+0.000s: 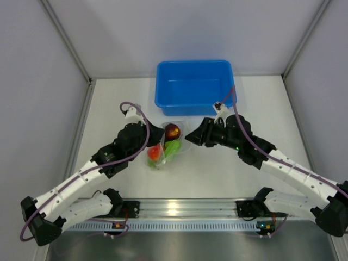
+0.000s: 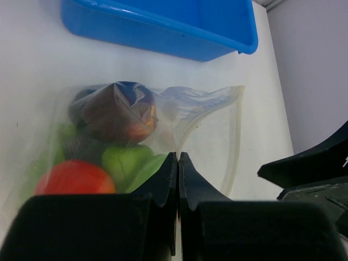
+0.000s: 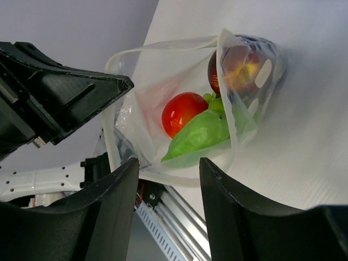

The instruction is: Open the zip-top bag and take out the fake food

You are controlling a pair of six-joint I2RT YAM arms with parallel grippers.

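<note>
The clear zip-top bag (image 1: 173,142) lies mid-table between both grippers, its mouth gaping. Inside it is the fake food: a dark maroon ball (image 1: 172,130), a red tomato (image 1: 156,152) and a green pod (image 1: 172,148). In the left wrist view, my left gripper (image 2: 178,155) is shut on one lip of the bag (image 2: 206,125), with the maroon ball (image 2: 117,114) and tomato (image 2: 73,176) behind the film. My right gripper (image 3: 168,163) stands open at the bag's other lip (image 3: 157,81), with the tomato (image 3: 182,111) and green pod (image 3: 204,133) just beyond its fingers.
A blue plastic bin (image 1: 194,100) stands right behind the bag, close to both wrists. An aluminium rail (image 1: 179,209) with the arm bases runs along the near edge. Grey walls close in the table's left, right and back.
</note>
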